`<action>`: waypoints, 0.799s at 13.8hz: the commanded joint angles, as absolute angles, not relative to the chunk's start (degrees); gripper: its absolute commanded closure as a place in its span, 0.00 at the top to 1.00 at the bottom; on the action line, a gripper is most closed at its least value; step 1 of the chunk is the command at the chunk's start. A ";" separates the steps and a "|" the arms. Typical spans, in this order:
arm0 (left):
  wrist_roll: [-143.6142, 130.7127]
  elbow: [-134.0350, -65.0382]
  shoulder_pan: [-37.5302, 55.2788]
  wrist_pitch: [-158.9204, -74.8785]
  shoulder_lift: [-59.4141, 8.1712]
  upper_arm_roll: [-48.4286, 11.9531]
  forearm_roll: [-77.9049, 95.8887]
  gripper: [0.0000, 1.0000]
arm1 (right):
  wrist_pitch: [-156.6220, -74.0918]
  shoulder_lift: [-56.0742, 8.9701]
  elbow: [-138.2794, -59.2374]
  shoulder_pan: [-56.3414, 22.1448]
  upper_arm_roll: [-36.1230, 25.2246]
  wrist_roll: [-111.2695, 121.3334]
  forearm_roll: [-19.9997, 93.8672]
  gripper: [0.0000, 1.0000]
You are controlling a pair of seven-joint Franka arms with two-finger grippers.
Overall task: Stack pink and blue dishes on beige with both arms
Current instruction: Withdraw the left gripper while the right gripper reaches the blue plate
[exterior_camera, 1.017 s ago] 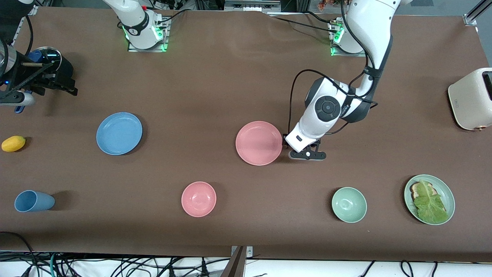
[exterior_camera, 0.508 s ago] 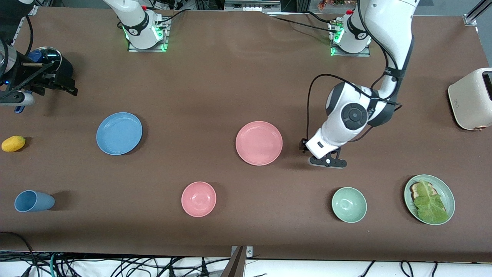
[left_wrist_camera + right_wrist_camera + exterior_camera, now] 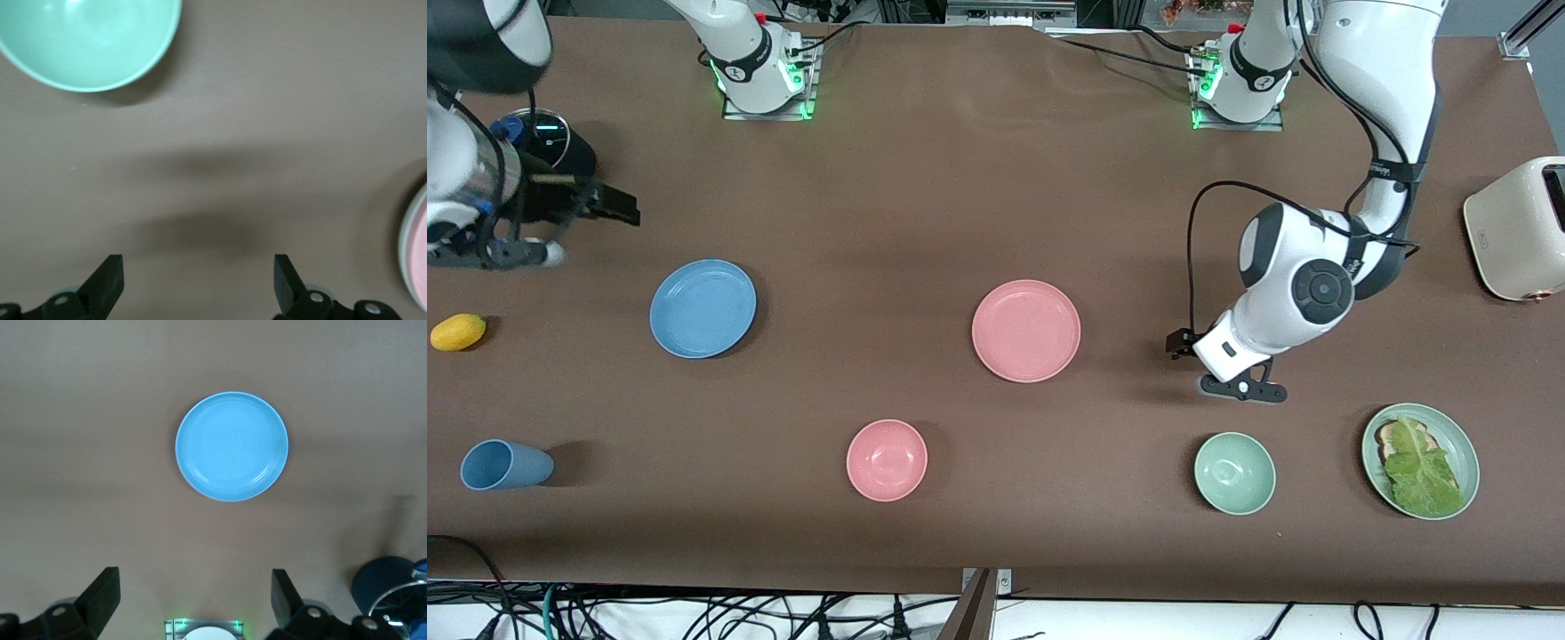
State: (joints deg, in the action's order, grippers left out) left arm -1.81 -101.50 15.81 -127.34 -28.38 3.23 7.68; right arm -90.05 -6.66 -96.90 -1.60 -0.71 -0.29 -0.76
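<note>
The left gripper [image 3: 1240, 388] hangs over bare table [image 3: 960, 178] between the pink plate [image 3: 1026, 331] and the green bowl [image 3: 1234, 473], its fingers [image 3: 107, 287] spread wide with nothing between them and nothing touching them. In the left wrist view only the brown table surface lies between the two black fingertips, with the green bowl [image 3: 87, 40] off to one side and the pink plate's rim [image 3: 413, 253] at the edge.

The right gripper [image 3: 560, 209] is up in the air at the right arm's end of the table, near the blue plate [image 3: 703, 308]. Its fingers [image 3: 100, 597] are also spread wide and empty, and the blue plate [image 3: 232, 447] lies flat on the table, well apart from them.

The pink plate sits flat near the middle of the table and the blue plate toward the right arm's end, well apart from each other. A beige plate cannot be made out in any view
</note>
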 commanded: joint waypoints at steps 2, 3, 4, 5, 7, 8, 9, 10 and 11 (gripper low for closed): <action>2.37 -100.46 13.01 -122.97 -27.25 4.74 6.24 1.00 | -94.03 -13.34 -96.59 0.35 -4.56 1.92 -1.41 1.00; 3.07 -100.37 12.49 -122.35 -27.16 5.36 6.33 1.00 | -95.35 -15.19 -96.59 0.96 -5.44 4.28 -1.06 1.00; 3.25 -100.37 11.78 -121.82 -26.64 6.06 6.33 1.00 | -96.58 -16.68 -96.59 1.92 -5.80 5.61 -0.71 1.00; 3.25 -100.37 11.08 -121.12 -26.37 6.24 6.33 1.00 | -98.24 -18.35 -96.59 2.98 -5.80 6.15 -0.62 1.00; 3.34 -99.76 9.15 -119.89 -26.28 7.11 6.24 1.00 | -100.88 -22.04 -96.59 4.56 -5.80 8.78 2.44 1.00; 3.51 -99.32 7.75 -118.84 -26.28 7.12 6.24 1.00 | -102.55 -23.89 -96.59 5.35 -5.80 10.09 3.94 1.00; 4.47 -99.23 6.69 -118.39 -26.28 7.12 6.24 1.00 | -103.44 -25.73 -97.03 6.14 -5.80 11.50 4.65 1.00; 5.35 -99.23 5.98 -118.30 -26.28 7.12 6.33 1.00 | -105.80 -27.32 -97.64 6.24 -5.80 12.04 5.79 0.99; 5.36 -99.23 4.93 -118.30 -26.28 7.12 6.33 1.00 | -107.73 -27.68 -99.21 6.76 -5.80 13.26 6.32 0.96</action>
